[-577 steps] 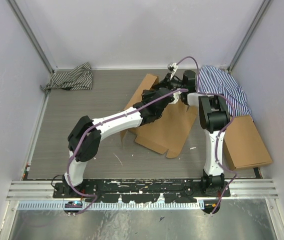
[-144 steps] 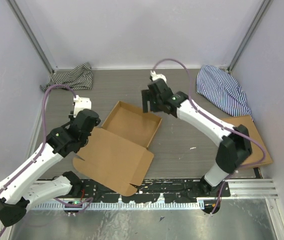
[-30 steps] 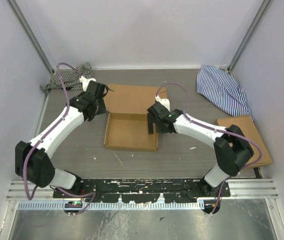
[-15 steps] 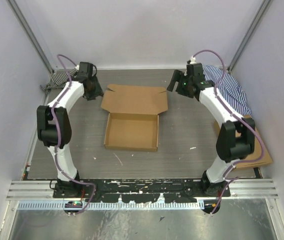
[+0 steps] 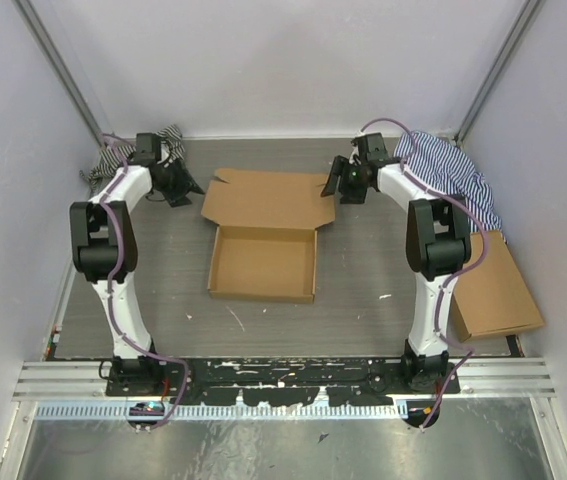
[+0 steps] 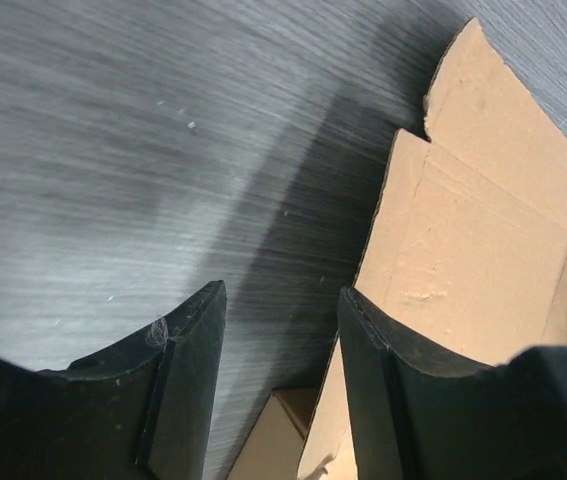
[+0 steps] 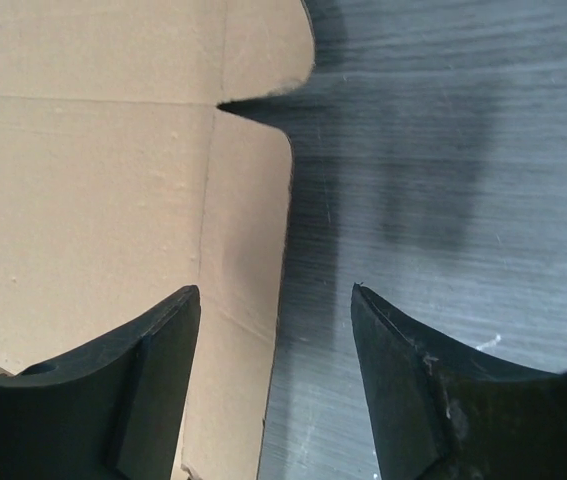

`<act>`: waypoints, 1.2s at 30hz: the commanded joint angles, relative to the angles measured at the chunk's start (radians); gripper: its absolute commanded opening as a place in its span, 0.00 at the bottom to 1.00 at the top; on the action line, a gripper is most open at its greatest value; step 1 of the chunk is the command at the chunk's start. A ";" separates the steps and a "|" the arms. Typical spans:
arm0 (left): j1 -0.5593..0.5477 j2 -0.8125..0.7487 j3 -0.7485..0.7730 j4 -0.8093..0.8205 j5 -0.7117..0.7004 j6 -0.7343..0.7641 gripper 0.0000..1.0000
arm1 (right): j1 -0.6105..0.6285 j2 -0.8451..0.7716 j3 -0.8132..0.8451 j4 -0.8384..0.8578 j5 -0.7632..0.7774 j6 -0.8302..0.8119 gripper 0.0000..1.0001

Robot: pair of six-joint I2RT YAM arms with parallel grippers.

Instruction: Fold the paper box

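The paper box (image 5: 263,265) lies mid-table as a shallow brown tray, its lid (image 5: 268,198) flat on the table behind it. My left gripper (image 5: 188,187) sits at the lid's far left corner, and my right gripper (image 5: 335,186) at its far right corner. In the left wrist view the left gripper (image 6: 281,290) is open, and the lid's edge (image 6: 388,230) runs just inside its right finger (image 6: 383,380). In the right wrist view the right gripper (image 7: 274,290) is open and straddles the lid's side edge (image 7: 285,240). Neither pair of fingers presses the cardboard.
A grey striped cloth (image 5: 141,155) lies at the back left, close behind the left arm. A blue striped cloth (image 5: 450,175) lies at the back right. Another brown cardboard box (image 5: 493,285) rests along the right wall. Walls enclose the table on three sides.
Both grippers have moved in to the lid's far corners, and the right jaws have narrowed. A second ago the right gripper was at the tray's right wall. The box has stayed put.
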 commanded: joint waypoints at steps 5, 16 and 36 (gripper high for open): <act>-0.007 0.102 0.100 0.017 0.076 0.006 0.54 | -0.002 0.071 0.142 0.057 -0.139 -0.016 0.60; -0.016 0.137 0.205 -0.011 0.086 0.036 0.51 | -0.003 0.150 0.257 0.020 -0.191 -0.019 0.44; 0.007 0.073 0.145 0.023 0.036 0.038 0.46 | -0.010 0.196 0.333 -0.037 -0.189 -0.067 0.01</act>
